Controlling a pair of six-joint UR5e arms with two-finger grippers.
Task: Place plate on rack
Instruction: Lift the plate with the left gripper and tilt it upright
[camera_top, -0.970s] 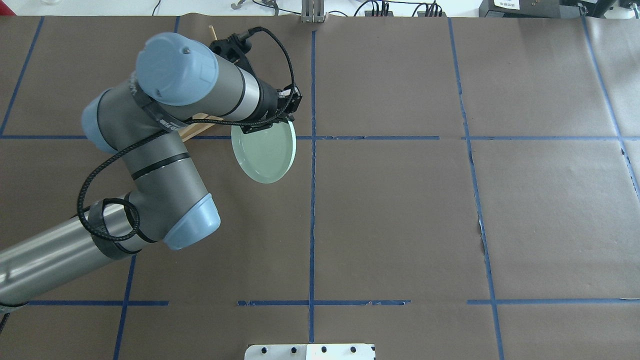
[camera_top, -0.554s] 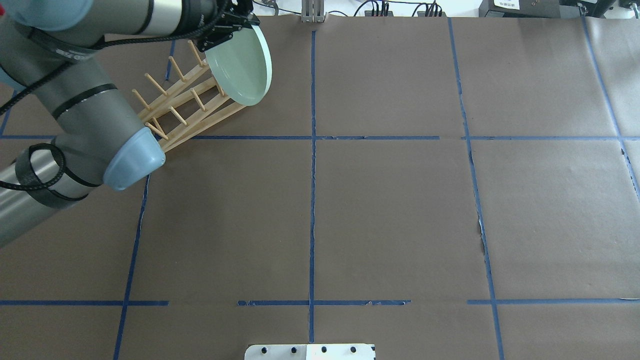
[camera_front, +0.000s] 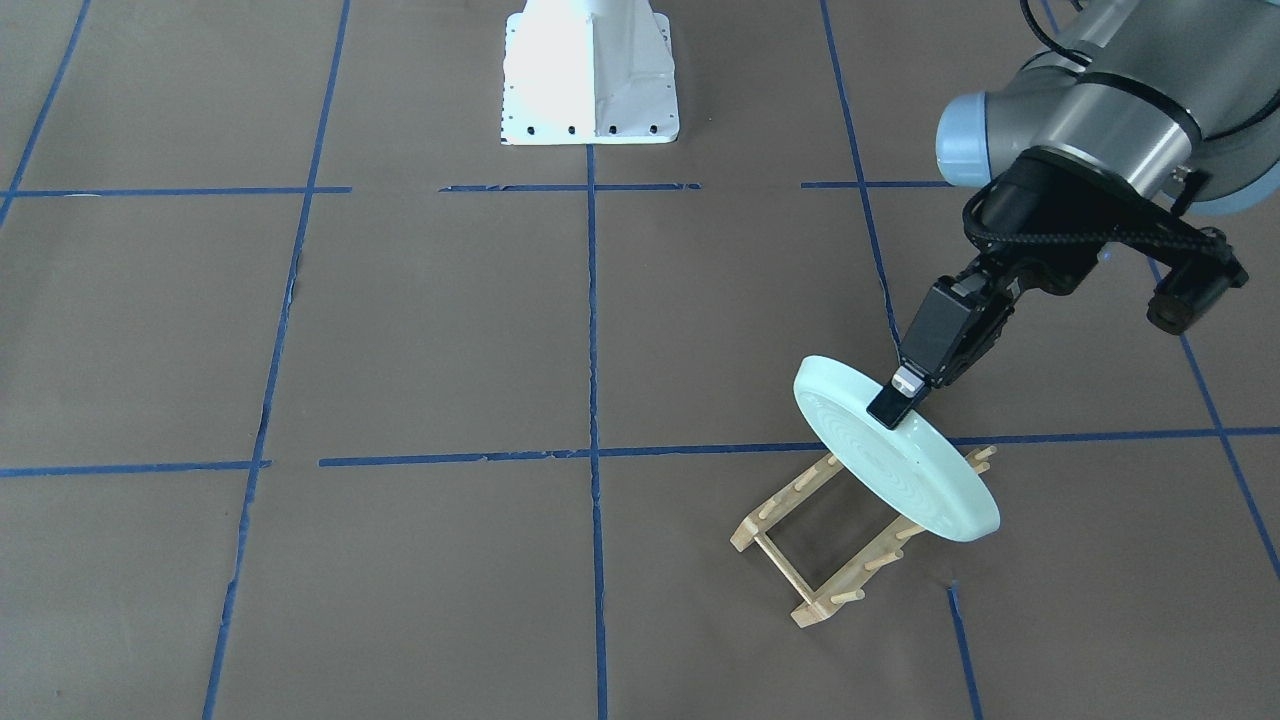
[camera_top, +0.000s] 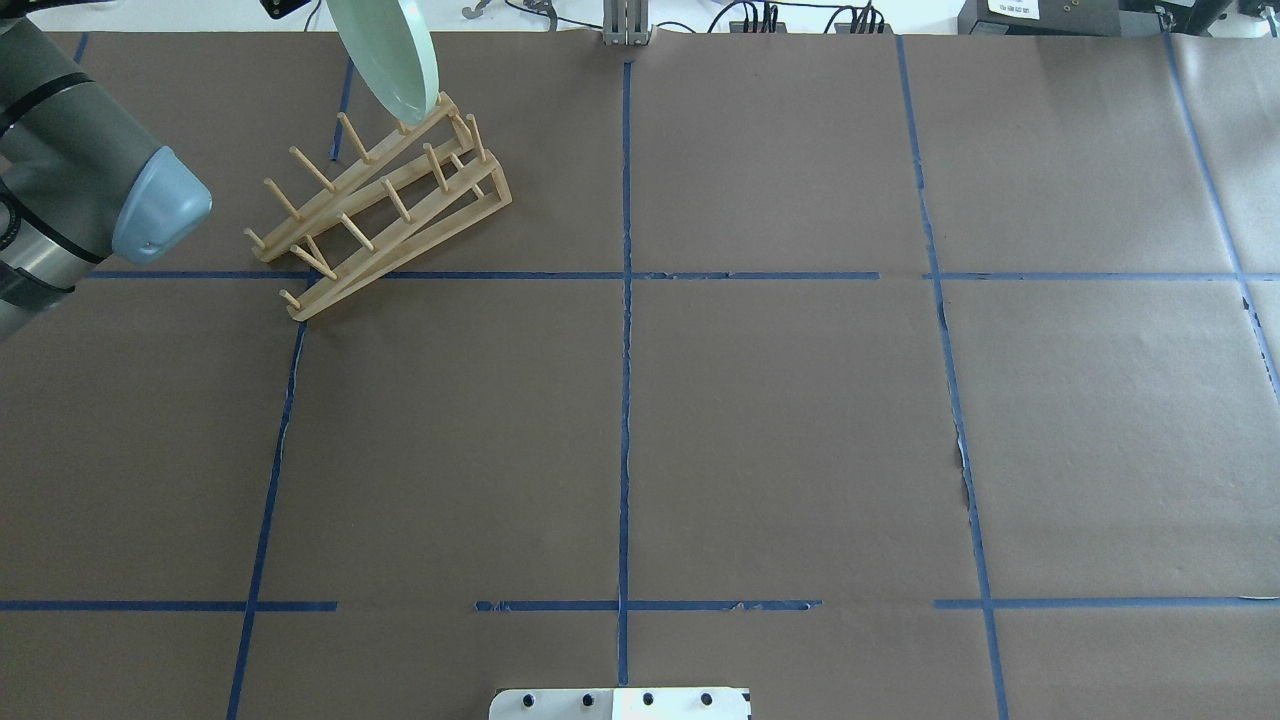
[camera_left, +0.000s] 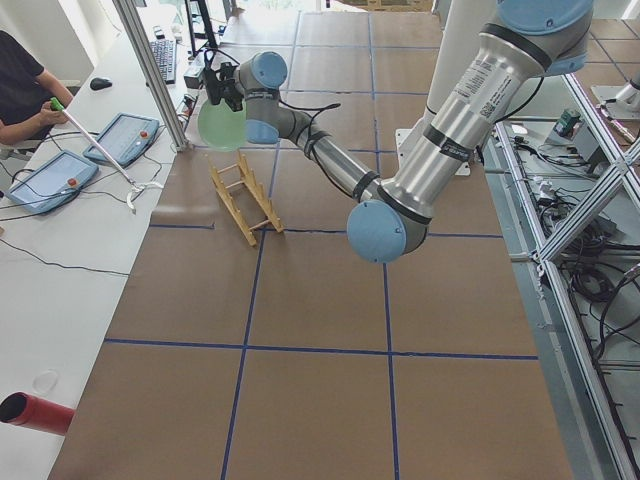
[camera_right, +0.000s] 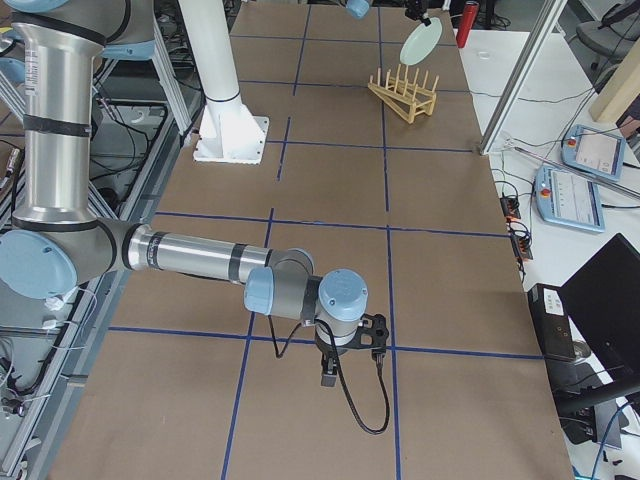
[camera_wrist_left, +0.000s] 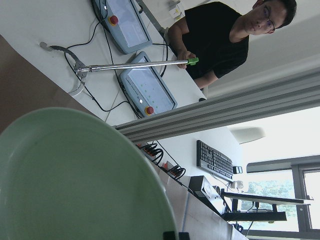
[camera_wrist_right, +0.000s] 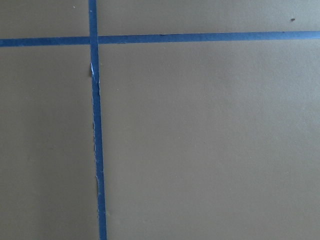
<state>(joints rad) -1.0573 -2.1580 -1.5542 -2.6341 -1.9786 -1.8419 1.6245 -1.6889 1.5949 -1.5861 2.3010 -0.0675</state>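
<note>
The pale mint-green plate hangs tilted, nearly on edge, just above the far end of the light-wood rack. I cannot tell whether it touches the pegs. My left gripper is shut on the plate's upper rim. In the overhead view the plate is at the top left, over the rack. The plate fills the lower left of the left wrist view. My right gripper points down at bare paper near the table's other end. Whether it is open or shut I cannot tell.
The white robot base stands at mid table. A metal post rises just beyond the rack. An operator sits there with teach pendants and a grabber rod. A red cylinder lies on the side bench.
My left arm has swung the plate from in front of the rack up and back over the rack's far end, and the plate has turned more on edge.
</note>
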